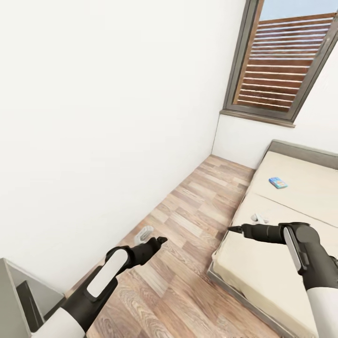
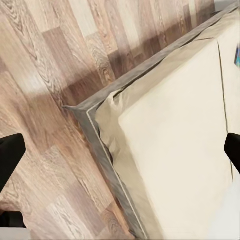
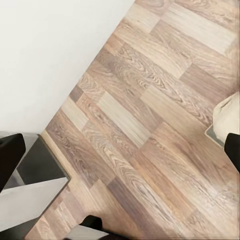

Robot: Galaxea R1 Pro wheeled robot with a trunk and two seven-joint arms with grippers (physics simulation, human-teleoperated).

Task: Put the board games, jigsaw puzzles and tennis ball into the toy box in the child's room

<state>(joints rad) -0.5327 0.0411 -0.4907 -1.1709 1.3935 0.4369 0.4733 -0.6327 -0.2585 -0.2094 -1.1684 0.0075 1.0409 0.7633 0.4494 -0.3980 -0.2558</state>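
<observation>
While over wood floor (image 1: pixel 188 234): left gripper (image 1: pixel 157 242) spread and empty, right gripper (image 1: pixel 234 229) likewise (over bed (image 1: pixel 263 267) edge); small blue board game (image 1: pixel 278 182) lying far up the mattress.

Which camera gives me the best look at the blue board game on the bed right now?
The head view: the blue board game lies flat and whole on the far section of the bed, beyond both grippers. The left wrist view catches just a blue sliver at the picture's edge. The right wrist view looks at floor, wall and a mattress corner.
</observation>
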